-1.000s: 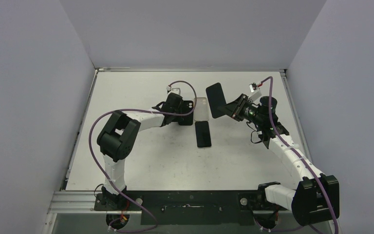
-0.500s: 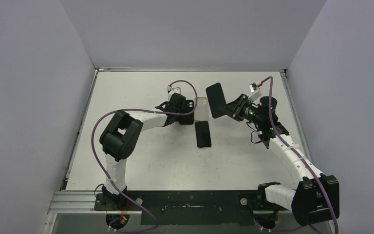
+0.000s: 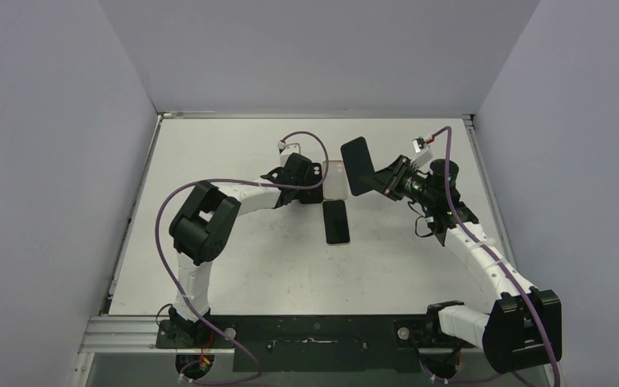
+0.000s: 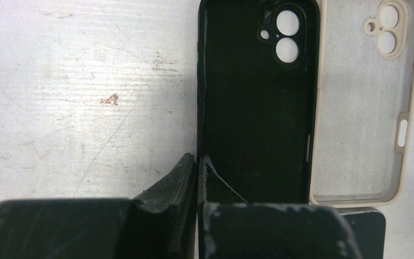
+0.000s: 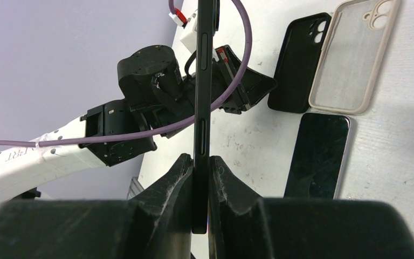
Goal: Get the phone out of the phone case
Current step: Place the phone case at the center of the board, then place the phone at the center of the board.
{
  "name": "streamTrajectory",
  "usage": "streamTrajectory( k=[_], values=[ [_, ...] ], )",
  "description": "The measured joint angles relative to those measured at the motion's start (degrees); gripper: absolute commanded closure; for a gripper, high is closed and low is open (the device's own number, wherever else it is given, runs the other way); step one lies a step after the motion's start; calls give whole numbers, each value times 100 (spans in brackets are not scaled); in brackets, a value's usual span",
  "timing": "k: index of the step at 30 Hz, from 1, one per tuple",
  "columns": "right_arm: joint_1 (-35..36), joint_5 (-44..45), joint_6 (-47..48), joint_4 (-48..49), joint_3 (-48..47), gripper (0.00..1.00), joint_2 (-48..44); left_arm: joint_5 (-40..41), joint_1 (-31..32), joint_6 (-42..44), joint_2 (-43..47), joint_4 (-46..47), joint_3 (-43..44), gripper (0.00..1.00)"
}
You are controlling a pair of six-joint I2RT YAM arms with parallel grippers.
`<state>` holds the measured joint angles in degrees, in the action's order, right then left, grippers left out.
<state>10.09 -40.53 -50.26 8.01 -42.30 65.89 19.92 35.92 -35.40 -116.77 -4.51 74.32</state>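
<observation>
My right gripper (image 3: 380, 181) is shut on a black phone (image 3: 357, 165) and holds it nearly flat in the air above the table; in the right wrist view the phone (image 5: 204, 97) stands edge-on between the fingers (image 5: 201, 162). My left gripper (image 4: 197, 162) is shut on the left wall of an empty black phone case (image 4: 256, 97) lying open side up on the table. In the top view this gripper (image 3: 313, 177) is at the table's middle.
An empty beige case (image 4: 364, 102) lies right beside the black case, also in the top view (image 3: 334, 179). A second dark phone (image 3: 337, 222) lies flat just in front of the beige case. The white table (image 3: 234, 266) has grey walls on three sides.
My left gripper has shifted a little to the right with the black case, bringing it up against the beige case. The right arm and its phone have not moved.
</observation>
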Motion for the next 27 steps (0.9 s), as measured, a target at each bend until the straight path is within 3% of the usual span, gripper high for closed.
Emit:
streamTrajectory(
  k=[3, 11, 17, 23, 27],
  values=[
    [0, 0, 4, 0, 0, 100, 0, -7, 0, 24, -11, -7, 20, 100],
    [2, 4, 15, -2, 24, 100, 0, -74, 0, 66, -13, 0, 20, 69],
    [212, 243, 15, 2, 262, 100, -11, -116, -37, 31, 149, -26, -72, 57],
    [901, 721, 13, -17, 584, 100, -26, -807, -452, -81, 1217, -81, -769, 40],
    [1327, 1019, -44, 55, 682, 100, -24, -1279, -949, -319, 2286, 48, -1526, 21]
  ],
)
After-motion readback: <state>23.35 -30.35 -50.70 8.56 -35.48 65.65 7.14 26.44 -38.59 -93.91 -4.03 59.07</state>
